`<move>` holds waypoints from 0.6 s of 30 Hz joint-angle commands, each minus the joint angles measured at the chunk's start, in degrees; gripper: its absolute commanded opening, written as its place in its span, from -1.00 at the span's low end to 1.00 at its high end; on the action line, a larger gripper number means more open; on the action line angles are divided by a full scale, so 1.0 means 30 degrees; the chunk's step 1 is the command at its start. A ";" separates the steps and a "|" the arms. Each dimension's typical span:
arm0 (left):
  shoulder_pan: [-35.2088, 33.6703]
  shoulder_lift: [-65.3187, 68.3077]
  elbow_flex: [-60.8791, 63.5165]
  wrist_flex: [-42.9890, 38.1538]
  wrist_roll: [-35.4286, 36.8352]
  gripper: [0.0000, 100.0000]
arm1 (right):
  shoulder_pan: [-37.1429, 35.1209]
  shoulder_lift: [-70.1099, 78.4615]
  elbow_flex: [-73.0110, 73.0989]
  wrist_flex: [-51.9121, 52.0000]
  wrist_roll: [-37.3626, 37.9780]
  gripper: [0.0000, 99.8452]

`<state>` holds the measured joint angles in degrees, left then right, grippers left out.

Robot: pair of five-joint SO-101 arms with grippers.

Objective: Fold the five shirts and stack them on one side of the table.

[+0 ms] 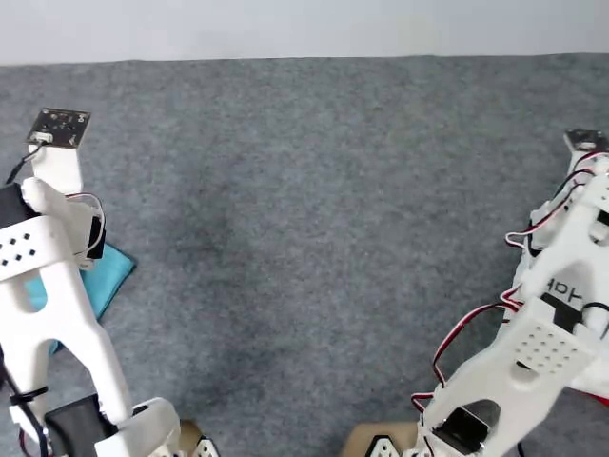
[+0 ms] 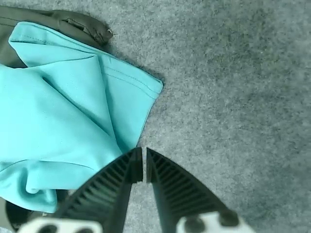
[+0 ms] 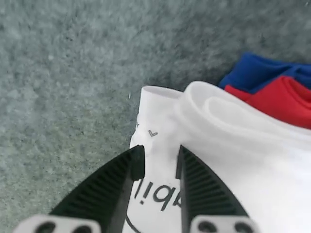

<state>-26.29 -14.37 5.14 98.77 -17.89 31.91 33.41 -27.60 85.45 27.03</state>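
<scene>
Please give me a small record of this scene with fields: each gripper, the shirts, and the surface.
left gripper: shut, empty, at edge of teal shirt
right gripper: open, over white shirt
teal shirt: lies on a dark garment
white shirt: red shirt and blue shirt beside it
surface: grey carpet-like table

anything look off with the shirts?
Teal shirt lies rumpled, folds uneven, on a dark shirt at the left claw. White shirt, red shirt and blue shirt heap at the right claw: two piles, not one.
</scene>
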 commanded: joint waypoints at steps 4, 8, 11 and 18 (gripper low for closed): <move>0.0088 -0.0586 -0.0073 0.0059 0.0000 -0.95 | -0.0103 -0.0190 -0.0234 -0.0220 -0.0059 -0.85; 0.0059 -0.0586 -0.0073 0.0088 0.0000 -0.95 | -0.0132 -0.0249 -0.0234 -0.0073 -0.0088 -0.98; 0.0029 -0.0586 -0.0073 0.0088 0.0000 -0.95 | -0.0161 -0.0220 -0.0234 -0.0044 -0.0088 -0.98; 0.0029 -0.0586 -0.0073 0.0088 0.0000 -0.95 | -0.0454 -0.0190 -0.0234 -0.0044 -0.0029 -0.98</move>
<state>-26.29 -14.37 5.14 98.77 -17.89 31.65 33.41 -27.60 85.45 27.03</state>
